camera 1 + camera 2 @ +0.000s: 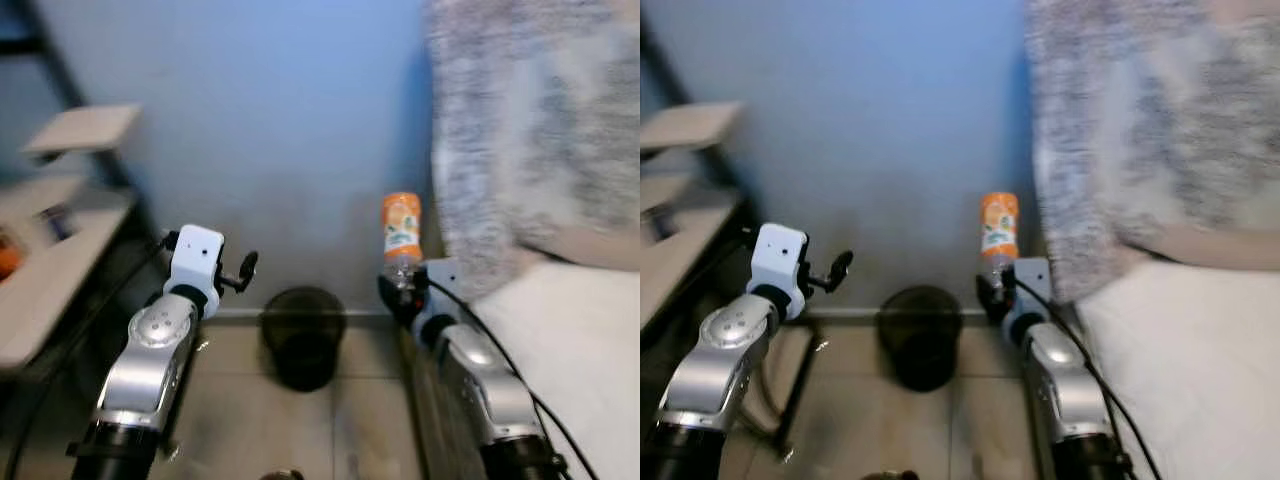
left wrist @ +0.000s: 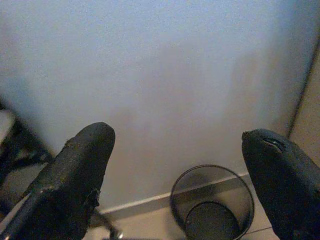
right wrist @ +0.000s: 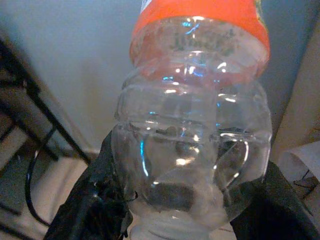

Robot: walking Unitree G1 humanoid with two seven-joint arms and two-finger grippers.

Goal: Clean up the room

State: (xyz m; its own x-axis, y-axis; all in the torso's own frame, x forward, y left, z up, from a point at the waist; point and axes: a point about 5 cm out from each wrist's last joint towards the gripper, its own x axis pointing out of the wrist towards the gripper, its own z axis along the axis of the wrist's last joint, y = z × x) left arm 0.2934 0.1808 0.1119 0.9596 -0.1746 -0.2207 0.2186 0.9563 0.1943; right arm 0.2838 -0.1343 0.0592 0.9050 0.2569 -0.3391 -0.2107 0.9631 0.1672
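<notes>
Right gripper (image 1: 402,290) clamps the clear orange-labelled bottle (image 1: 401,236) upright, long axis vertical, with the black mesh bin (image 1: 303,335) below and toward the left gripper (image 1: 243,270), which hangs wide and empty, roughly as near.

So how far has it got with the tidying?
Picked up already: the right gripper holds an empty plastic bottle with an orange label. In hand: it faces the black mesh bin by the wall. Left: dropping it in. The left gripper is open, empty.
</notes>
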